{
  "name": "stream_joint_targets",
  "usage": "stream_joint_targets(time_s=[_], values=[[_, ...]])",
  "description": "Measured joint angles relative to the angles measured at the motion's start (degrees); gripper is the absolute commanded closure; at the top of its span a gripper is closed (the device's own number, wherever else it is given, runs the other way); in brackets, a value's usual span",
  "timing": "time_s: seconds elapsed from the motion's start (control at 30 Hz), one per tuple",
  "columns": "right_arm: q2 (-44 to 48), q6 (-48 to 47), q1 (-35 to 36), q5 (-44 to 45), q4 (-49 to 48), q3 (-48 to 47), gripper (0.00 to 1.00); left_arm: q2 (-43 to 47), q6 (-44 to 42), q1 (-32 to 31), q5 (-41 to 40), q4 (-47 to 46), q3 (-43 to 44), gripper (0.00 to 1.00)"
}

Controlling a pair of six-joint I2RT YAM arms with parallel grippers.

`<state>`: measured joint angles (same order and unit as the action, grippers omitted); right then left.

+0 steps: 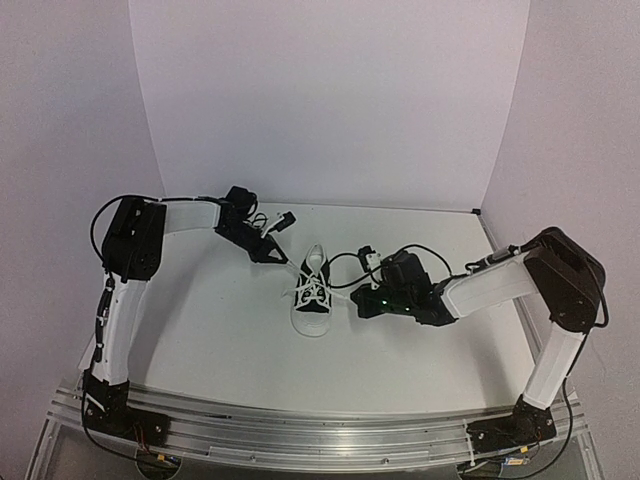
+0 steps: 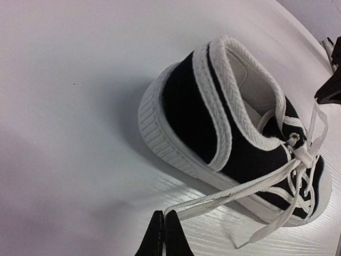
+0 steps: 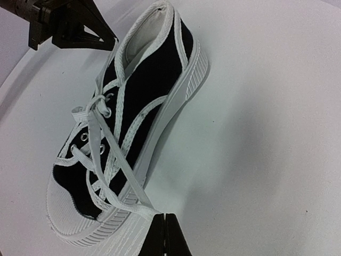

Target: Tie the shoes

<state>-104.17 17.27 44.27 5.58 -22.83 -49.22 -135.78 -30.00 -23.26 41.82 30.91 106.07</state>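
Note:
The small black sneaker (image 1: 312,296) with a white toe cap and sole stands mid-table, toe towards the arms. It also shows in the left wrist view (image 2: 202,114) and the right wrist view (image 3: 149,85). Its white laces (image 2: 250,186) are crossed into a knot over the tongue. My left gripper (image 1: 281,259) is at the shoe's heel side, and its tips (image 2: 164,214) are shut on a folded loop of lace. My right gripper (image 1: 356,299) is to the right of the toe, and its tips (image 3: 165,216) are shut on another lace loop (image 3: 114,170).
The white table (image 1: 220,340) is backed by white walls. My right gripper's black cable (image 1: 345,258) loops in the air just right of the shoe's heel. The left gripper's fingers (image 3: 90,32) show at the top left of the right wrist view.

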Motion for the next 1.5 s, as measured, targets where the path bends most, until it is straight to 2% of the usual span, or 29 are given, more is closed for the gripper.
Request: stream_joint_targets(time_s=[0.57,1.03,1.3,1.4,1.5], values=[[-1.5,7.0,-7.5,-10.6,-2.6,-0.6,1.00,2.5,-1.9,0.8,-3.0,-2.6,-3.4,1.00],[-3.8,8.7,-8.0,-13.5,-2.5,-1.6,1.00,2.5,-5.1,1.3,-6.1,-4.0,-5.0,1.00],[-5.0,8.8,-8.1,-16.0,-1.7,-3.1,1.00,3.0,-6.8,1.6,-4.4,-2.5,-5.1,0.99],[-6.0,8.8,-8.3,-17.1,-1.1,-5.3,1.00,3.8,-7.3,1.5,-4.1,-2.3,-5.1,0.94],[-6.5,8.8,-8.4,-18.1,-0.8,-7.3,1.00,4.7,-7.4,1.4,-3.3,-1.6,-4.5,0.82]])
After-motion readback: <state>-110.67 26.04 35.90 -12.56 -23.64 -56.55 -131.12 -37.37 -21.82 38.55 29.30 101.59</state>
